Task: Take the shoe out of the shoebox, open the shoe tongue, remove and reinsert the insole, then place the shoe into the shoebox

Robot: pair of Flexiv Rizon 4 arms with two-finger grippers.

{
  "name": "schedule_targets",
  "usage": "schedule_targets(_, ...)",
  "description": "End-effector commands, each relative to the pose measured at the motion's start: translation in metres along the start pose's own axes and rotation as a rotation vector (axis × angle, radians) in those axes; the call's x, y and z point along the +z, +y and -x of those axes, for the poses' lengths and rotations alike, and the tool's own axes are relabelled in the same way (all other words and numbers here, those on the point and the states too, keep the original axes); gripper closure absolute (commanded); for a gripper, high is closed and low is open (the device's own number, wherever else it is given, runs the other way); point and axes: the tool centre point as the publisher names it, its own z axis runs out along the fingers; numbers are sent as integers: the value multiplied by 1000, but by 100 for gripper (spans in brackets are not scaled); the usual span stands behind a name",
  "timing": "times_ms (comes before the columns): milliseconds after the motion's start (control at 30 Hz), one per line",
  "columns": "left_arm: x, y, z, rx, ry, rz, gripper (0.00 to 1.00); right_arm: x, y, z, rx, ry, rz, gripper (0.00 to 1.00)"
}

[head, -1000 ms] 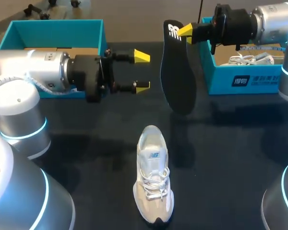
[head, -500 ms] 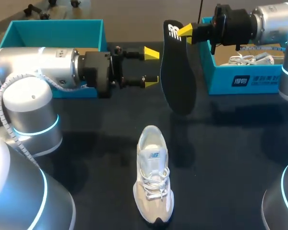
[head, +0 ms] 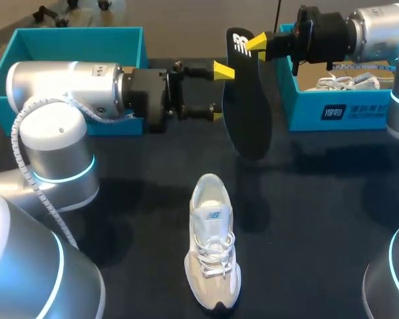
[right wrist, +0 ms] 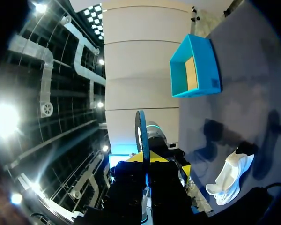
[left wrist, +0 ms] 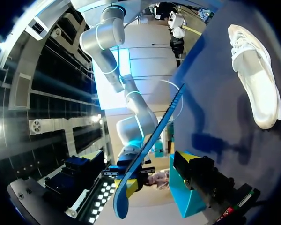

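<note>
Head view: right jaws pinch the insole (head: 243,113) by its heel end, so it hangs toe end down over bare desk (head: 319,199). Left jaws stand wide, just beside the insole's edge and apparently not touching it. Shoe (head: 213,246) stands upright on the desk, well apart from both boxes. By my judgement shoe and insole are out; reinsertion and boxing remain. Room is tight around the insole, flanked by left box (head: 80,40) and right box (head: 332,109); open desk surrounds the shoe

Left gripper (head: 219,93) open; right gripper (head: 258,48) clamped.
</note>
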Motion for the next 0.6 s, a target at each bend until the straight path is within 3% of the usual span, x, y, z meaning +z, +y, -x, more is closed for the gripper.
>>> schedule_targets(33, 2, 1, -2, 8, 4, 2, 0, 1, 1, 0, 1, -1, 0, 100)
schedule_targets(333, -14, 6, 1, 10, -6, 23, 0, 1, 1, 0, 1, -1, 0, 100)
schedule_targets(600, -5, 4, 2, 13, -6, 9, 5, 1, 1, 0, 1, -1, 0, 100)
